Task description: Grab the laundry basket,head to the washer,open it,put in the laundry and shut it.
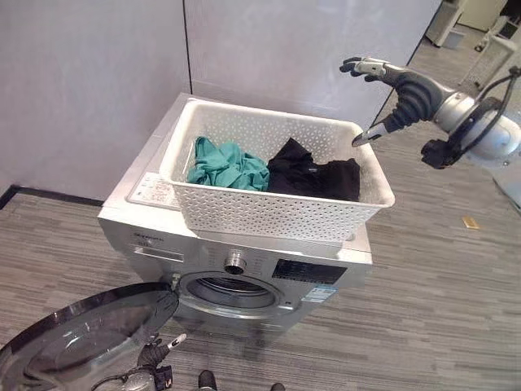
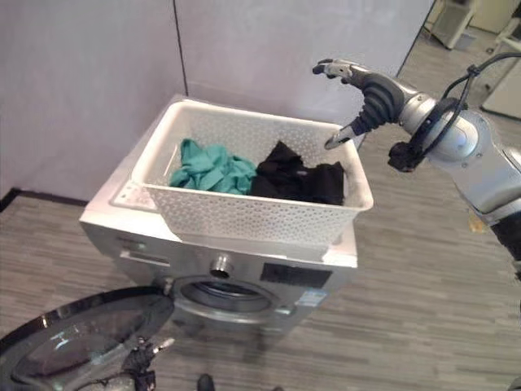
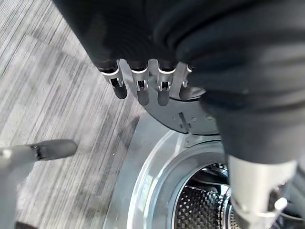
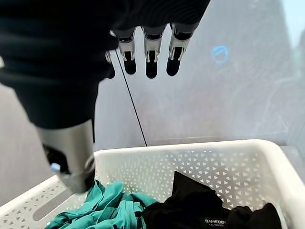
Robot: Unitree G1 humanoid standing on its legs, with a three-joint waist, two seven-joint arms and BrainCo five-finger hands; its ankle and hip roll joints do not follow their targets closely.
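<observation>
A pale grey panelled wall stands at the back, split by a thin dark vertical seam and edged below by a dark skirting. Grey striped plank flooring runs across the room, with white furniture far back on the right.

Grey wood-grain plank floor across the foreground, pale grey partition wall behind with a thin dark vertical seam, dark baseboard at the wall's foot, small tan object lying on the floor at right
</observation>
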